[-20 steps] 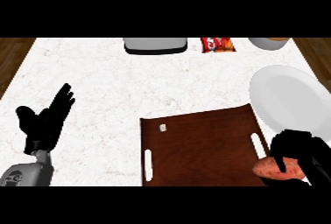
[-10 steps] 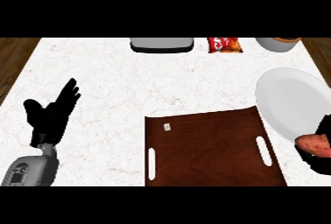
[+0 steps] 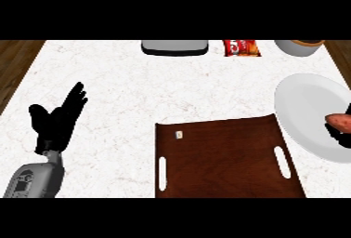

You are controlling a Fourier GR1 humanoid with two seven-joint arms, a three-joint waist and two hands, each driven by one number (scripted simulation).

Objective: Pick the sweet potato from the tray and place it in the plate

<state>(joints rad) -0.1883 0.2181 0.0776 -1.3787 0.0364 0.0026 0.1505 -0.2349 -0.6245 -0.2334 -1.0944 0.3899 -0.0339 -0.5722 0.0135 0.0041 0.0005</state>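
Right hand (image 3: 338, 135) at 3 o'clock, mostly cut off by the view's edge, curls round the sweet potato (image 3: 339, 121) over the white plate (image 3: 305, 104); brown tray (image 3: 226, 158) at 5 o'clock; left hand (image 3: 55, 122) rests spread at 9 o'clock.

Right hand (image 3: 337, 135): mostly beyond the right edge; only dark fingers curled round the sweet potato (image 3: 337, 121) show.
Sweet potato: right end cut off alongside the hand.
Plate (image 3: 302, 107): beneath the hand, right rim cut off.
Packet (image 3: 241, 47): well apart from the hand, print unreadable.
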